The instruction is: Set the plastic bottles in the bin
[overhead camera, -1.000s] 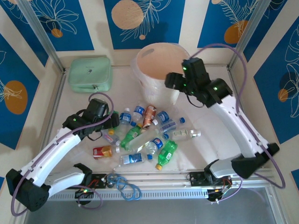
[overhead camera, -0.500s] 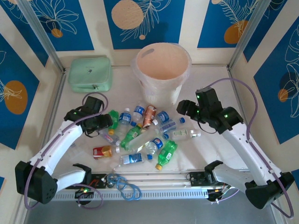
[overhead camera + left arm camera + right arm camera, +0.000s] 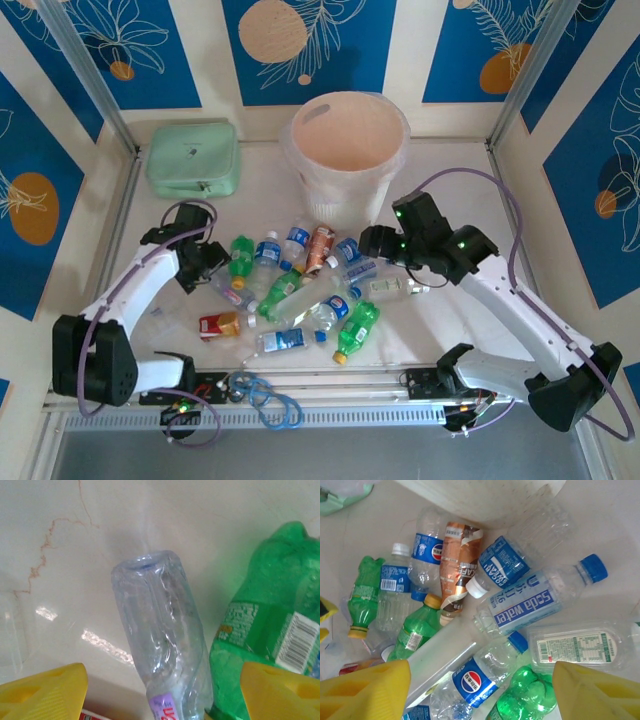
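Looking down from the top camera, the bottles lie heaped on the table just in front of the bin. The left gripper sits low at the heap's left edge. The right gripper hangs over its right side, near the bin. A mint case lies far left.

At the left wrist, the yellow fingers are spread wide, with a clear bottle between them, apart from both, and a green bottle beside it.

At the right wrist, the fingers are wide apart above the heap, holding nothing.
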You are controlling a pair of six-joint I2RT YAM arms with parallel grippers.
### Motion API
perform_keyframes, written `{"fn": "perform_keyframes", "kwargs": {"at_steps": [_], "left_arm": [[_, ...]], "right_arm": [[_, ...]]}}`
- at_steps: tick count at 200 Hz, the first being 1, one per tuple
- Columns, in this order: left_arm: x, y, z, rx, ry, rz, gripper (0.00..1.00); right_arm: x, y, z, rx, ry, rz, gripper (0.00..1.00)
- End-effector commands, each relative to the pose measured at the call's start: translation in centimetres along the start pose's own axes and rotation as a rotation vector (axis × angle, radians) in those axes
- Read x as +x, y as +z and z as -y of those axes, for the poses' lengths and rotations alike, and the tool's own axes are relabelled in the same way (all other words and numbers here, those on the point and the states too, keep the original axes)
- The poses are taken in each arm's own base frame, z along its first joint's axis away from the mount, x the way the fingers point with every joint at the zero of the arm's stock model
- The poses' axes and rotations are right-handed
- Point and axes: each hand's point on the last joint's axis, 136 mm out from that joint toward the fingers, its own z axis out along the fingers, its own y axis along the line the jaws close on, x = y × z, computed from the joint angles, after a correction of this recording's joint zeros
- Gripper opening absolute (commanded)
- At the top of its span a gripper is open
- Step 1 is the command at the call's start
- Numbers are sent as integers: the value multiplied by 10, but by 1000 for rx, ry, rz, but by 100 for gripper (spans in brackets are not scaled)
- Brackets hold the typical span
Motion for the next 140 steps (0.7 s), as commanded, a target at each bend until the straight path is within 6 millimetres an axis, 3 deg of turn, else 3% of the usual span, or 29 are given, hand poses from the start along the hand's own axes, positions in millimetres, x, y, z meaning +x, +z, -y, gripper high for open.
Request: {"fn": "perform_keyframes", "kwargs": {"at_steps": [1,74,140], "left_arm": [[-3,12,-1,12,-109,-21,80],[-1,47,-5,-4,-197,-77,80],[-4,64,-7,-41,-199,-84,75]], "right_arm": [[2,-4,-16,-41,-23,-11,74],[14,10,-33,-35,-74,-61,73],[22,17,-37,-28,-82,-91,73]]}}
